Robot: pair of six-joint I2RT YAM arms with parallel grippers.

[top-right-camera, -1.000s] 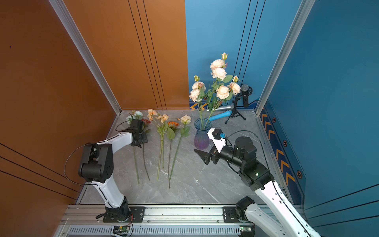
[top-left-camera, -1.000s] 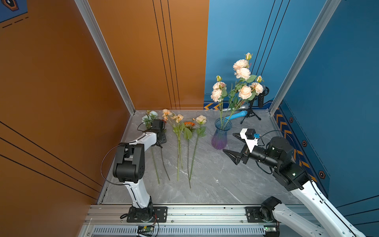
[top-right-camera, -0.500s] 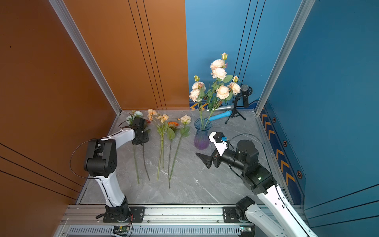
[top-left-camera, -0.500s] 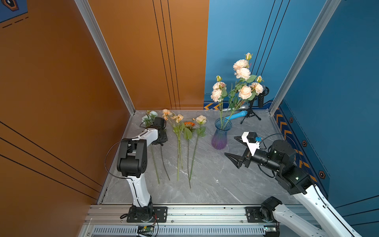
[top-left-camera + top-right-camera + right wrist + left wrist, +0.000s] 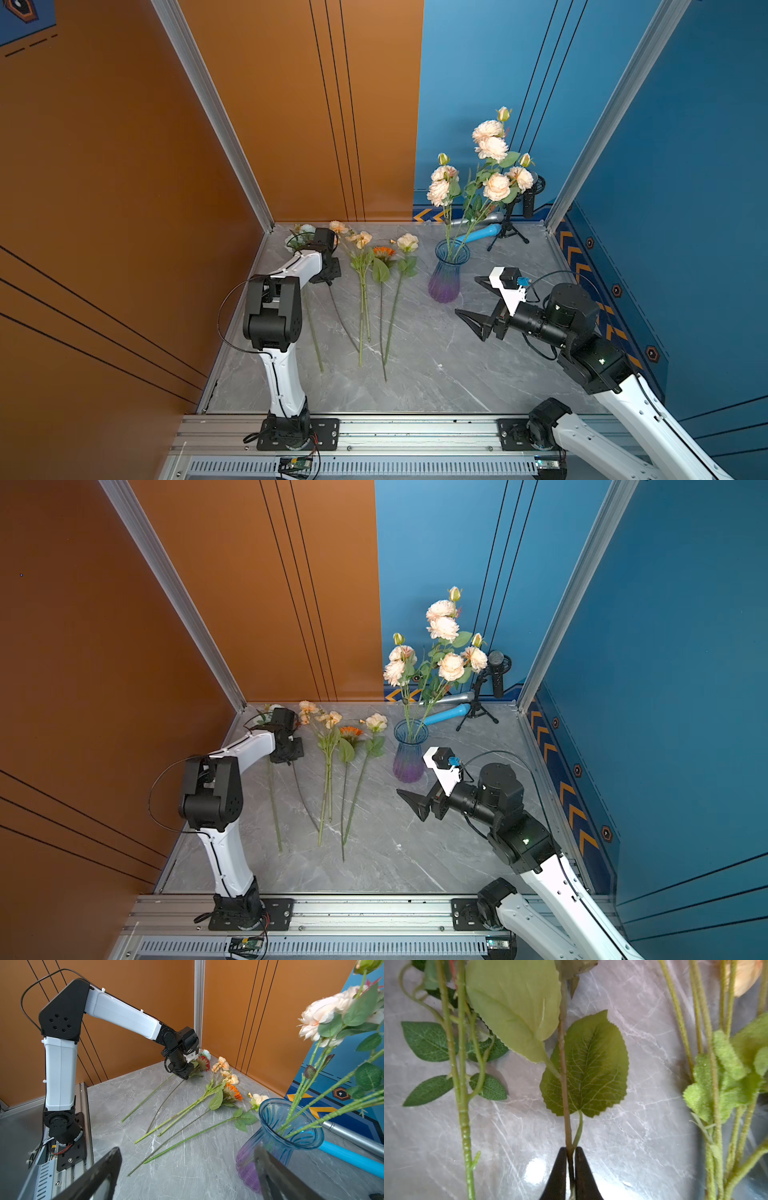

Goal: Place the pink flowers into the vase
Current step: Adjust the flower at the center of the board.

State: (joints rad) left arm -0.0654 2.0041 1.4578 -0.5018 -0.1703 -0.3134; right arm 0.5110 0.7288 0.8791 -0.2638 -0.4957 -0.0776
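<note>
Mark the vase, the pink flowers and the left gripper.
vase [image 5: 444, 284]: in a top view, on its purple lower wall.
pink flowers [image 5: 496, 187]: in a top view, on one bloom.
left gripper [image 5: 571, 1150]: left wrist view, midway between its fingertips, shut on a brown stem [image 5: 564, 1084].

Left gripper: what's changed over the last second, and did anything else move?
The left gripper closed onto a thin brown stem as the left arm leaned farther in. The right gripper, open, barely shifted. The vase and pink flowers stayed put.
</note>
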